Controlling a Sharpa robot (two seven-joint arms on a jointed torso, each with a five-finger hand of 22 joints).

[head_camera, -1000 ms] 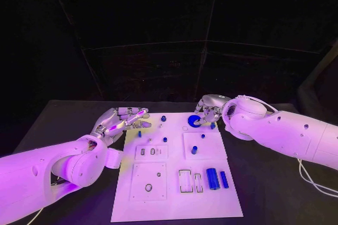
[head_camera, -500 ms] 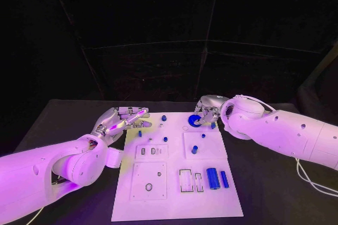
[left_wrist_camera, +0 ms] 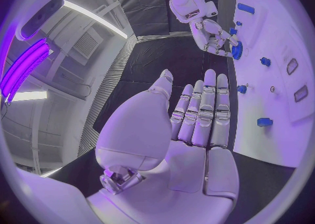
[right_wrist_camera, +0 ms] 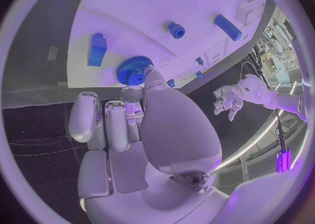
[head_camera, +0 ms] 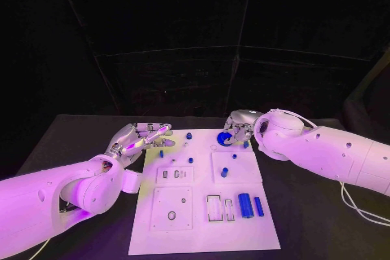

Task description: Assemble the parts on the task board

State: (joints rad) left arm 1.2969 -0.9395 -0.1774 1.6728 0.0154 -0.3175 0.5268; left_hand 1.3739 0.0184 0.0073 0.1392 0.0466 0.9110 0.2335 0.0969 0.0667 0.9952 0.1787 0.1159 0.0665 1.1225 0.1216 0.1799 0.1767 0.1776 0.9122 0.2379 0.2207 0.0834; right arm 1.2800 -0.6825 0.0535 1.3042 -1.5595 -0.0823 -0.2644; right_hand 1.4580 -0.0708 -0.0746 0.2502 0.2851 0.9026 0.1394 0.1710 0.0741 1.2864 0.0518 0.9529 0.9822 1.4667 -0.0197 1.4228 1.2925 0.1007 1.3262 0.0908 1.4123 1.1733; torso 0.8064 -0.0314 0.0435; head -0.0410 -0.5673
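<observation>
Gear point(head_camera: 224, 139): you'll find this blue toothed wheel at the far edge of the white board point(head_camera: 203, 237), pinched in the fingers point(right_wrist_camera: 133, 93) of your right hand point(head_camera: 239, 126). Your left hand point(head_camera: 141, 137) hovers beside the board's far left corner, fingers straight and slightly apart, holding nothing. Nearer you than the gear, two blue cylinders point(head_camera: 250, 206) lie flat on the board.
</observation>
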